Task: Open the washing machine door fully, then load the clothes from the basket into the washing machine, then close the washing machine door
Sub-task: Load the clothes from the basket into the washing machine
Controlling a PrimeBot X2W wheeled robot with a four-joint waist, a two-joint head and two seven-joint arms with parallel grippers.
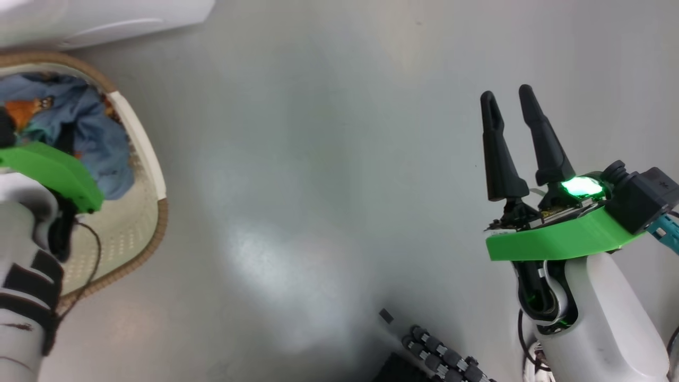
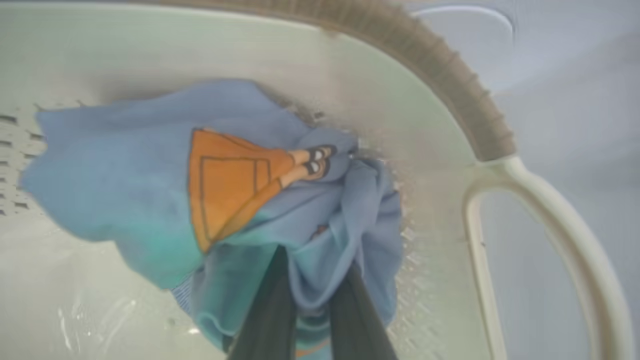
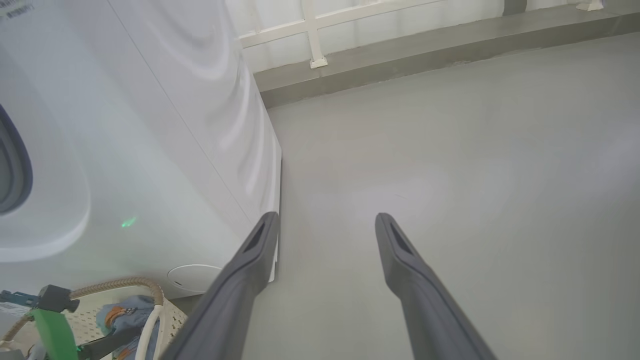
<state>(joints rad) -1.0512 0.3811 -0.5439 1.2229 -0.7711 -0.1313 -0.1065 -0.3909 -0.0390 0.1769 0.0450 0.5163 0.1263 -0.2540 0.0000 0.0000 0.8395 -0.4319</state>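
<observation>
Left pincer [image 2: 316, 260] clamps a fold of the blue garment [image 2: 125, 170] inside the basket [image 2: 450, 85], evidently for lifting out; right pincer [image 1: 506, 94] hangs open, clear of it.

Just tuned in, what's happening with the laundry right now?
The left gripper is shut on the blue cloth garment with orange cartoon prints, which lies in the cream perforated plastic basket with a brown woven-look rim. The right gripper hangs open and empty above the grey floor, near the big white washing machine.
</observation>
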